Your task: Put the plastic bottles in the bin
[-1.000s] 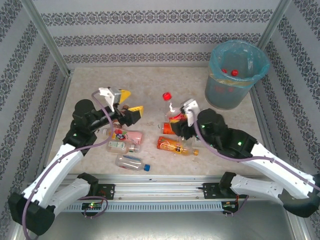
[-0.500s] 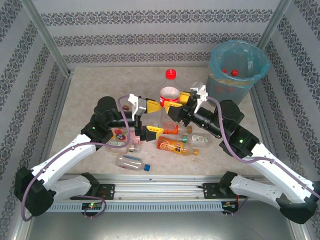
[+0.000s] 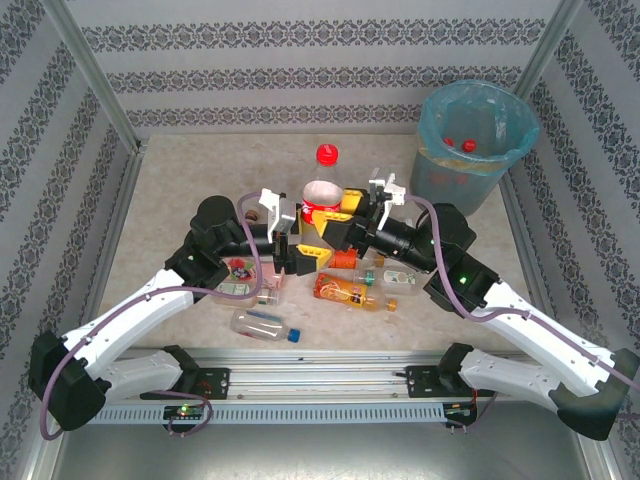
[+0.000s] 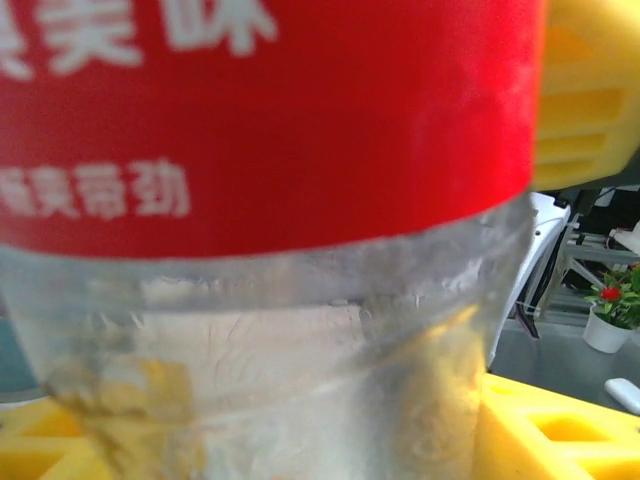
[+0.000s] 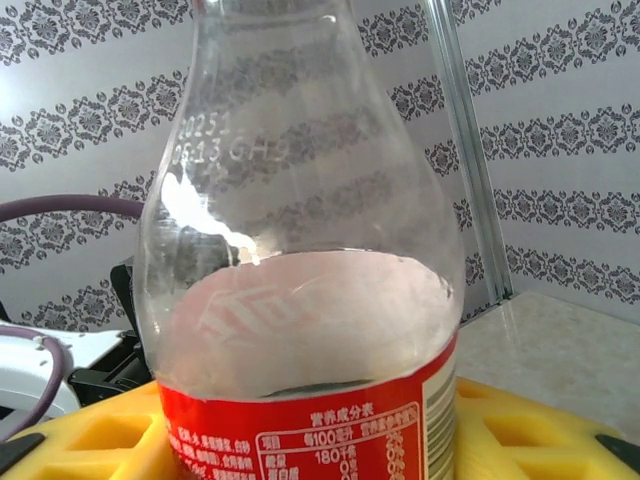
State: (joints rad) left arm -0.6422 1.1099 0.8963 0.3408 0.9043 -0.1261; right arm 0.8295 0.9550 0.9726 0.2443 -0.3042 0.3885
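Between both hands, an empty red-labelled bottle looks light, thin-walled and slippery; right hand grasps its label band, left hand grip unclear.

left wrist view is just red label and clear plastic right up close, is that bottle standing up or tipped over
Observer: The bottle is upright, with its red cap on top.
Operator: is the right arm on it too
Observer: Yes, the right gripper is shut on it at the level of the red label, coming in from the opposite side.
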